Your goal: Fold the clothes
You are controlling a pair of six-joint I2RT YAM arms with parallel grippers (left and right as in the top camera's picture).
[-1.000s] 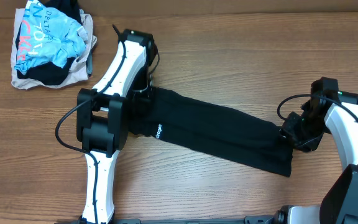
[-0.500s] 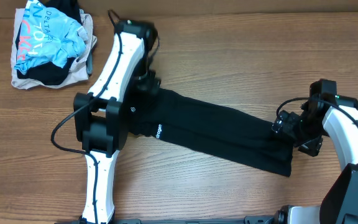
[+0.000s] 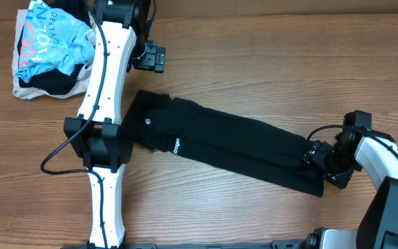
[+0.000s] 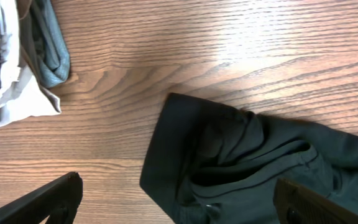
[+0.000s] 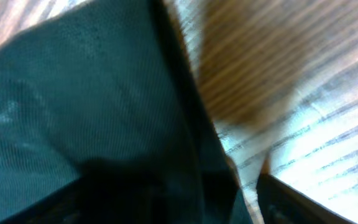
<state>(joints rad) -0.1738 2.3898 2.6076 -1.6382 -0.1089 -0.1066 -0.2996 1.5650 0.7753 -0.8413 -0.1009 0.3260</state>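
The clothes are one long black garment (image 3: 233, 142) lying flat and slanted across the table, with a small white logo (image 3: 177, 146) near its left end. My left gripper (image 3: 150, 57) hangs open above the table behind that end, holding nothing. In the left wrist view its fingers (image 4: 55, 199) stand wide apart over the garment's rumpled corner (image 4: 229, 155). My right gripper (image 3: 316, 160) sits low at the garment's right end. Its jaws stand apart in the blurred right wrist view, with the black cloth's edge (image 5: 104, 106) between them.
A heap of other clothes (image 3: 54, 48), light blue on beige and black, lies at the back left corner; its beige edge (image 4: 17, 99) shows in the left wrist view. Bare wooden table (image 3: 254, 69) surrounds the garment.
My left gripper has opened, let go of the garment's left end, and risen away toward the back. The right gripper has opened and shifted slightly lower at the right end.
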